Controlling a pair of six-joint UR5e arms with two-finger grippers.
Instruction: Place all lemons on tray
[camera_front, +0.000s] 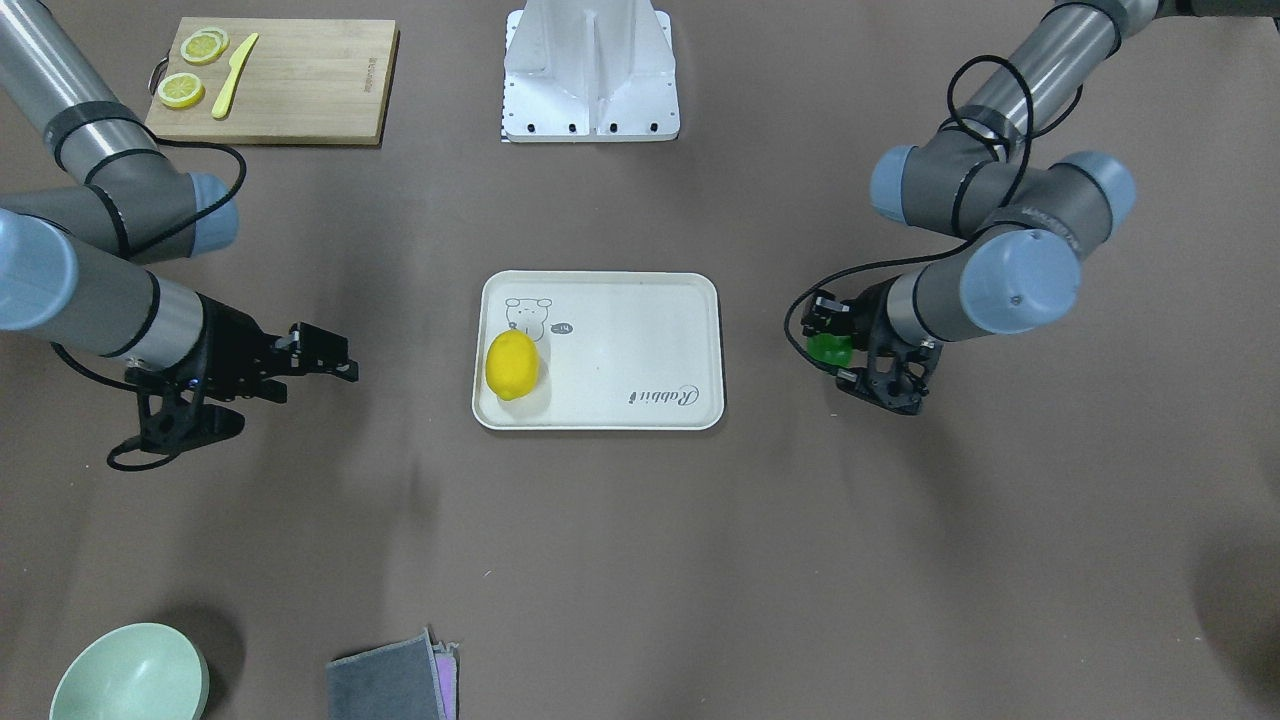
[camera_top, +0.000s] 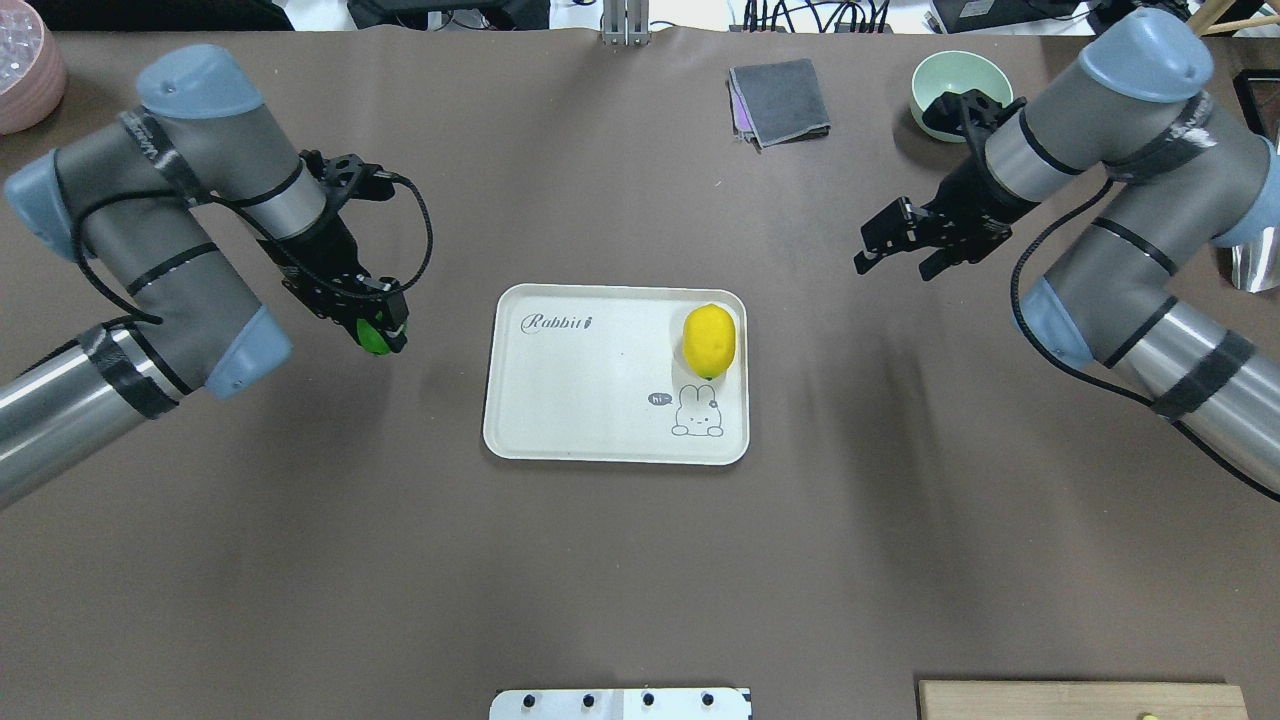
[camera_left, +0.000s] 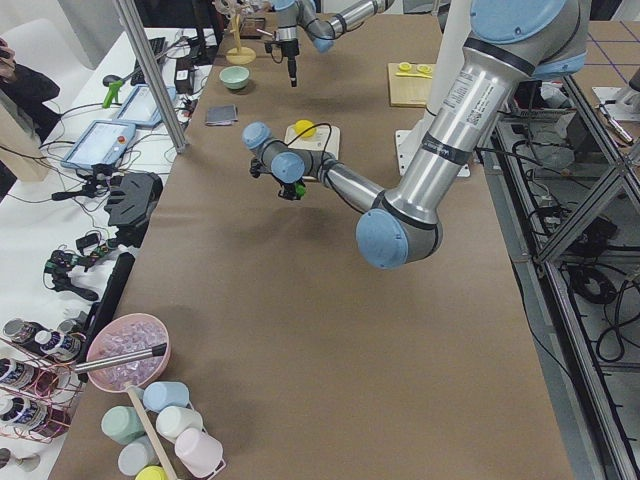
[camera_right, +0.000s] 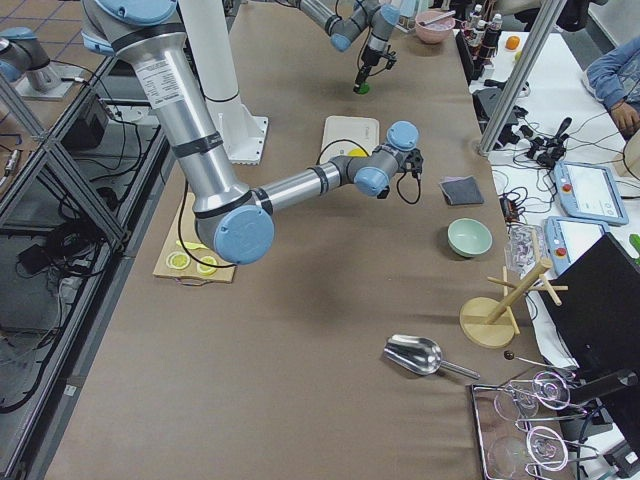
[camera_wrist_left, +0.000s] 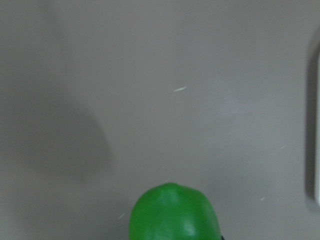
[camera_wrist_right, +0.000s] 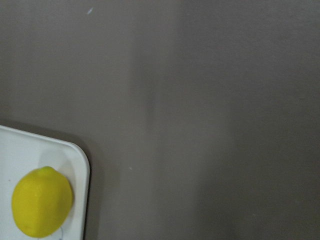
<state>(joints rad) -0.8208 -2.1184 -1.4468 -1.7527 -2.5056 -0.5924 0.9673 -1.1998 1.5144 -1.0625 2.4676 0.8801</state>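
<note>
1. The tray (camera_top: 600, 420) lies flat on the table. It holds the yellow lemon (camera_top: 709, 340), which lies on its side close to the tray's right rim, just past the rabbit drawing (the ears nearly reach the fruit).
2. The green lemon (camera_top: 375, 337) is off the tray, over the table to the tray's left and apart from its rim.
3. The left gripper (camera_top: 380, 328) points down there, its fingers pinching the green lemon from above.
4. In the left wrist view the green lemon fills the bottom edge, with brown table beyond it and a strip of the tray's rim at the right edge. The fruit is held clear of the table.
5. The right gripper (camera_top: 893, 262) hangs right of the tray, a little past its far edge, with its fingers spread apart. Its wrist view looks down on the tray's corner and the yellow lemon.
6. A pale green bowl (camera_top: 945, 85) stands well beyond the tray's far right corner, partly hidden by the right wrist.
7. A folded grey cloth (camera_top: 780, 100) lies beyond the tray's far edge.
8. A wooden board (camera_front: 300, 90) lies well apart from the tray on the robot's side, to the right. It carries lemon slices (camera_front: 181, 90) and a yellow knife (camera_front: 234, 75).
</note>
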